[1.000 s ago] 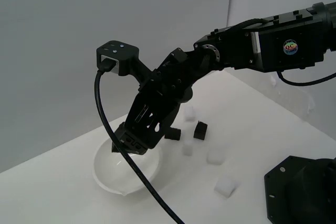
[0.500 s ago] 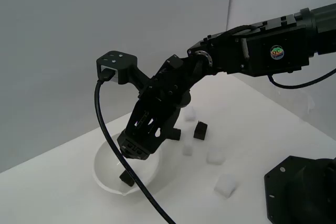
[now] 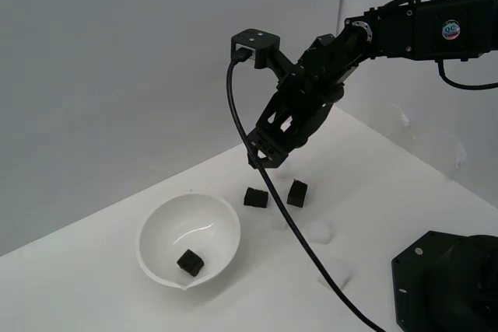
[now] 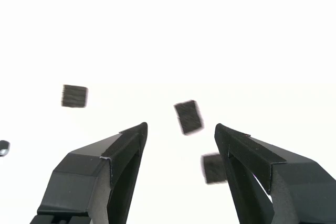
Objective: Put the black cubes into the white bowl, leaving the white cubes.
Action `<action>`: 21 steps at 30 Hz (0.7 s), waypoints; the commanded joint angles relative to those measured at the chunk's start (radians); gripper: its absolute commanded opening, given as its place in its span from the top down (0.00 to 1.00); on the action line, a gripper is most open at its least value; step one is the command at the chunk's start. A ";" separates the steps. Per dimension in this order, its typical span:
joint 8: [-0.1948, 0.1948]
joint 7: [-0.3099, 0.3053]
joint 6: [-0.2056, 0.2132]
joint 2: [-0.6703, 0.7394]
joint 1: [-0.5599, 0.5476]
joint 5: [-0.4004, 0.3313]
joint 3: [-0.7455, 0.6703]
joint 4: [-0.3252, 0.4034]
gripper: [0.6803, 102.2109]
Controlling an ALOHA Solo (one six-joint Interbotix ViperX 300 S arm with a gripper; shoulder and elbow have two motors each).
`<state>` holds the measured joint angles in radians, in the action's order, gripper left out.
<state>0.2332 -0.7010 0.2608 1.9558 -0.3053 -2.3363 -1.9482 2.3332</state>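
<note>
Exterior view first. The white bowl (image 3: 189,215) sits low and left of the frame's middle, w/ one black cube (image 3: 190,262) already lying in its bottom. Two more black cubes wait on the table (image 3: 101,285) near the middle of the frame — one (image 3: 255,197) close to the bowl's right rim, the other (image 3: 296,193) just to its right, w/ a small gap between them. The white cubes are hard to see on the white top; one (image 3: 318,230) shows as a pale lump right of and below the black pair, and another (image 3: 335,271) sits lower still. The rest can't be picked out. The gripper (image 3: 265,158) hangs in the air above the black pair, tipped down toward them, touching nothing. It prob. hangs there to line up on the next cube.

Wrist view next. The gripper (image 4: 181,132) has its jaws spread wide w/ nothing between them. One black cube (image 4: 188,117) shows in the gap near the frame's middle, so it looks like the next pick. Another (image 4: 213,168) sits lower right, partly behind one finger. The third dark square (image 4: 74,96), at the left, is prob. the cube in the bowl — the glare hides the bowl and the white cubes here.
</note>
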 commanded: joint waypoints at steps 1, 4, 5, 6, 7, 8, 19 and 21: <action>0.018 -0.003 0.006 0.029 0.032 -0.017 -0.035 0.023 0.29; 0.040 -0.003 0.006 0.029 0.071 -0.051 -0.035 0.055 0.29; 0.048 -0.003 0.006 0.028 0.078 -0.061 -0.035 0.064 0.29; 0.052 -0.003 0.006 0.028 0.084 -0.069 -0.032 0.074 0.29; 0.054 -0.003 0.006 0.025 0.089 -0.077 -0.031 0.081 0.29; 0.055 -0.003 0.006 0.023 0.092 -0.083 -0.029 0.087 0.29; 0.074 0.002 -0.018 -0.055 0.109 -0.101 0.049 0.103 0.29; 0.084 0.002 -0.018 -0.067 0.110 -0.103 0.060 0.104 0.29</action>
<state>0.3022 -0.7010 0.2286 1.8807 -0.1933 -2.4390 -1.8730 2.4360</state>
